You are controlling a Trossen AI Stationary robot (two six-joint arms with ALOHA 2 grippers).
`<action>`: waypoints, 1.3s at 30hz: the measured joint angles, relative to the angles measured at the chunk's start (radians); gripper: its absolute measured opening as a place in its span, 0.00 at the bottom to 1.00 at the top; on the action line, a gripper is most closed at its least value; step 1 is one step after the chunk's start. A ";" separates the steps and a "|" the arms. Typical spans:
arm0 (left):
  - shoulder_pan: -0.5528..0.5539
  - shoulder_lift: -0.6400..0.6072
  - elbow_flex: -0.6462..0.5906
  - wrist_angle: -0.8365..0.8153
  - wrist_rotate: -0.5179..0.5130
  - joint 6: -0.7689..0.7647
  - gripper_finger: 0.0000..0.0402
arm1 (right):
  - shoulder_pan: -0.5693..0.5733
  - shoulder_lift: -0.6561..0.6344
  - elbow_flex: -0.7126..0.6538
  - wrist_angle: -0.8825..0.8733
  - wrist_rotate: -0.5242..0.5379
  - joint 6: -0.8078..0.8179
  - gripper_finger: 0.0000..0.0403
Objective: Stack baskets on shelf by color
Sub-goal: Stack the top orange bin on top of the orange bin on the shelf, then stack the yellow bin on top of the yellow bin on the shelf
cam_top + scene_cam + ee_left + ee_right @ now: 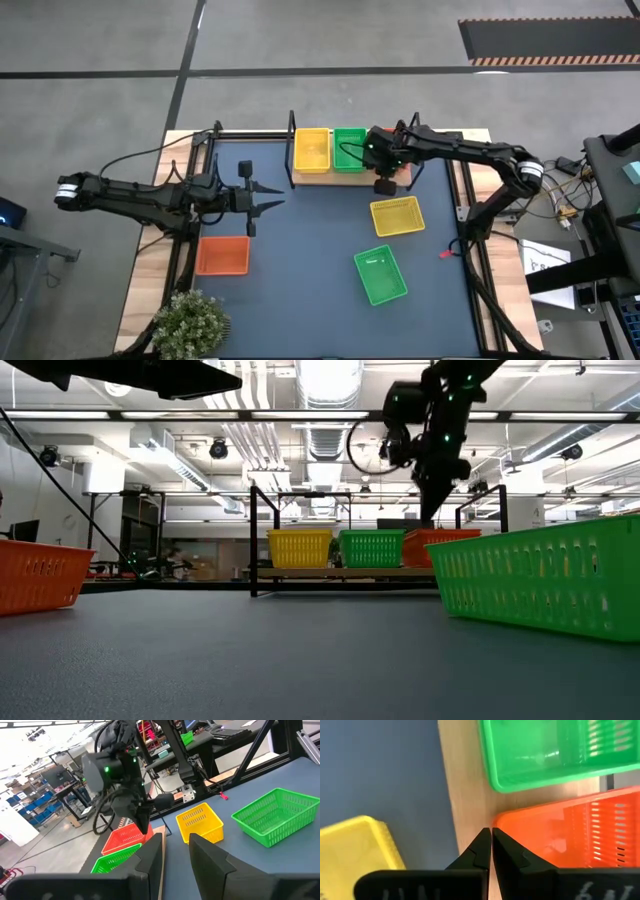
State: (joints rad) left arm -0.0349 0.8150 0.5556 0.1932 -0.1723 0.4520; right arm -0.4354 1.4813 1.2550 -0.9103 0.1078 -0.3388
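Observation:
The wooden shelf [370, 182] stands at the table's far edge. A yellow basket [312, 150] and a green basket [349, 148] sit side by side on it. A red-orange basket [560, 835] rests on the board to their right, below my right gripper [383, 168]. That gripper points down and is shut at this basket's near corner. My left gripper [272, 199] hovers open over the table's left half, touching nothing. On the tabletop lie a yellow basket [397, 215], a green basket [380, 275] and a red-orange basket [222, 255]. My right gripper comes from above, pointing down, at the red-orange basket's side wall near its corner [498, 822]. One finger stands outside over the wood and one over the basket's inside. The fingers themselves hide the wall between them. The basket's bottom rests on the shelf board [470, 795].
Black posts [252, 540] rise at the shelf's ends. A potted plant [190, 320] stands at the table's near left corner. Blue tabletop lies bare between the loose baskets and the shelf. A small red object [446, 254] lies near the right edge.

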 joint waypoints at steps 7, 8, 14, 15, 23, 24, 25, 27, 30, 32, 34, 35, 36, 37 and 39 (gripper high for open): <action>0.000 0.000 0.000 0.003 0.000 0.000 0.20 | 0.119 -0.056 0.010 0.004 -0.006 0.227 0.02; 0.000 0.000 0.000 0.007 0.000 0.000 0.20 | 0.141 -0.061 0.010 0.005 -0.006 0.280 0.02; 0.000 0.000 0.000 0.009 0.000 -0.001 0.20 | 0.268 -0.067 0.003 0.008 -0.004 0.684 0.02; 0.000 0.000 0.000 0.009 0.000 -0.001 0.20 | 0.288 -0.067 0.001 0.009 -0.003 0.748 0.02; -0.001 0.000 0.000 0.009 0.000 -0.002 0.20 | 0.425 -0.063 -0.042 -0.016 0.019 1.109 0.03; -0.001 0.000 0.000 0.008 0.000 -0.002 0.20 | 0.439 -0.063 -0.048 -0.024 0.017 1.143 0.03; -0.001 0.000 0.000 0.008 0.000 -0.002 0.20 | 0.452 -0.063 -0.054 -0.026 0.016 1.178 0.05; -0.001 0.000 0.000 0.008 0.000 -0.003 0.20 | 0.471 -0.063 -0.068 -0.023 0.016 1.250 0.08; 0.000 0.000 0.000 0.008 0.000 -0.003 0.20 | 0.484 -0.060 -0.093 -0.025 0.016 1.323 0.16; 0.000 0.000 0.000 0.008 0.000 -0.003 0.20 | 0.484 -0.051 -0.109 -0.023 0.017 1.352 0.22; 0.000 0.000 0.000 0.008 0.000 -0.003 0.20 | 0.484 -0.036 -0.123 -0.024 0.016 1.367 0.27; 0.000 0.000 0.000 0.008 0.000 -0.003 0.20 | 0.484 -0.025 -0.128 -0.023 0.016 1.369 0.29; 0.000 0.000 0.000 0.008 0.000 -0.003 0.20 | 0.483 -0.014 -0.132 -0.022 0.016 1.369 0.31; 0.000 0.000 0.000 0.008 0.000 -0.004 0.20 | 0.483 -0.002 -0.135 -0.023 0.016 1.368 0.33; 0.000 0.000 0.000 0.008 0.000 -0.004 0.20 | 0.483 0.020 -0.136 -0.020 0.016 1.364 0.36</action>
State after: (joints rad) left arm -0.0353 0.8154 0.5556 0.2008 -0.1722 0.4484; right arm 0.0479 1.5016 1.1194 -0.9299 0.1242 1.0250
